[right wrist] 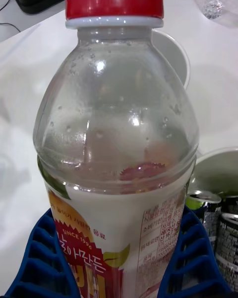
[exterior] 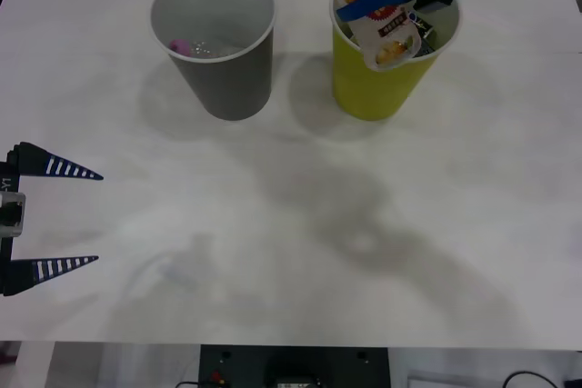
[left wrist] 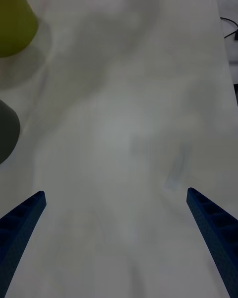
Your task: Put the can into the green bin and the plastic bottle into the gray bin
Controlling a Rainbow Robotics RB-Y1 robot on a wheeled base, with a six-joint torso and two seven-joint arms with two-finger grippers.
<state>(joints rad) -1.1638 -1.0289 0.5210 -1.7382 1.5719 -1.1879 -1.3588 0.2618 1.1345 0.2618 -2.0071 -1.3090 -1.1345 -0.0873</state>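
In the front view, the right gripper [exterior: 386, 8] is hanging at the upper right of the frame, its blue ribbed fingers pinching the small clear plastic bottle with the red cap and orange-yellow label [exterior: 380, 20] directly over the mouth of the yellow-green cup-shaped bin [exterior: 377, 88]. The dark gray cup-shaped bin with the pale inside [exterior: 218, 52] is standing to the left of it on the white surface [exterior: 300, 224], apart from the bottle. The left gripper [exterior: 55, 215] is waiting at the left edge, fingers spread wide.

In the right wrist view, the bottle [right wrist: 116, 129] is sitting between the two blue fingers [right wrist: 39, 258], and dark cans [right wrist: 206, 213] are lying inside the green bin [right wrist: 218, 156] at the lower right.

In the left wrist view, the spread fingers [left wrist: 22, 223] are framing bare surface.

The risk: a release here would likely drop the bottle into the wrong bin, among the cans.
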